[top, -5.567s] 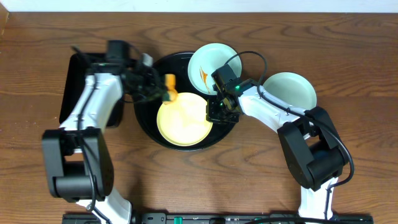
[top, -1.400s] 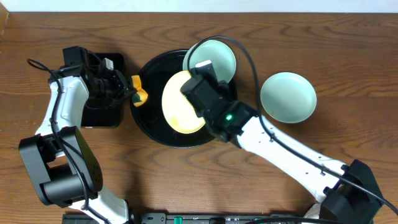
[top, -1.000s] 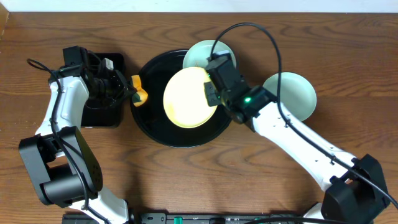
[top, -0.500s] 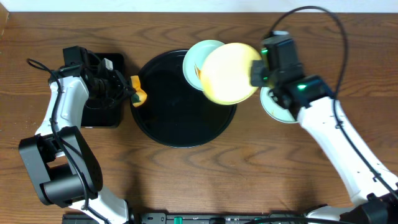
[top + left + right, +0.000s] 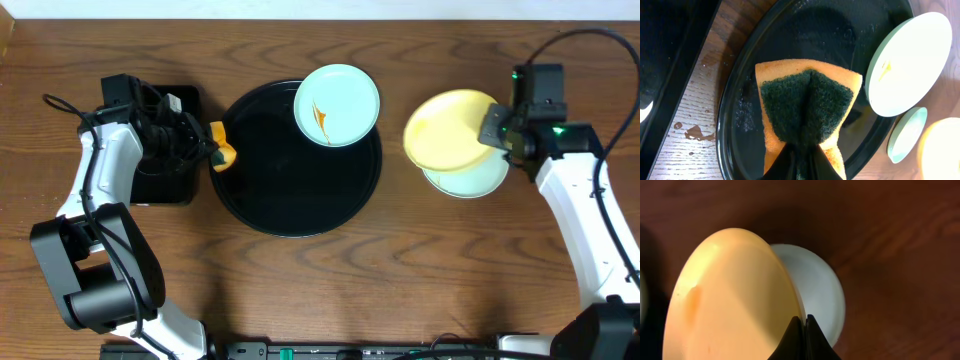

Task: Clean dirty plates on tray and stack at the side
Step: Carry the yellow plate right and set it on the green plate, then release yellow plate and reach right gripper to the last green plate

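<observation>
Yellow plate (image 5: 447,130) right of the tray (image 5: 270,195)!
The right fingers (image 5: 790,345) pinch it over a blue-green plate (image 5: 478,180); the left fingers (image 5: 782,170) squeeze a sponge (image 5: 807,107).

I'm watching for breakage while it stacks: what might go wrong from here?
The right end effector pinches the yellow plate by its rim, tilted above the pale green plate; it might slip or land off-centre. The smeared plate overlaps the rim of the tray and may rock under the sponge.

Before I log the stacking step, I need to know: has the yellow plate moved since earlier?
Yes. The yellow plate went right, off the round tray; the right gripper holds it over the blue-green plate.
</observation>
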